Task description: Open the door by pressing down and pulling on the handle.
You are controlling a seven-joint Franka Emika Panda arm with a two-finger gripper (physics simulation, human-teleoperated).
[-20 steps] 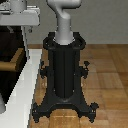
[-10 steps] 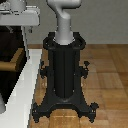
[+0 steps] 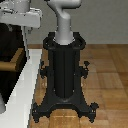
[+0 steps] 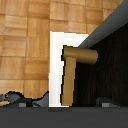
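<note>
In the wrist view the tan handle (image 4: pixel 71 70) sticks out of the dark door (image 4: pixel 107 65), which sits in a white frame (image 4: pixel 56 55). The lever bar runs from its round stub toward my gripper (image 4: pixel 62 102). The dark fingertips (image 4: pixel 20 98) stand wide apart on either side of the bar's end and do not touch it, so the gripper is open and empty. In the exterior view the handle (image 3: pixel 12 63) shows at the left edge in front of the dark door (image 3: pixel 10 45). The gripper itself is hard to make out there, under the grey-white arm link (image 3: pixel 20 15).
The black robot pedestal (image 3: pixel 64 75) stands on the wooden floor (image 3: pixel 107 75) in the middle of the exterior view, with the grey-white arm (image 3: pixel 64 27) rising from it. The white frame (image 3: pixel 22 95) runs along the exterior view's left.
</note>
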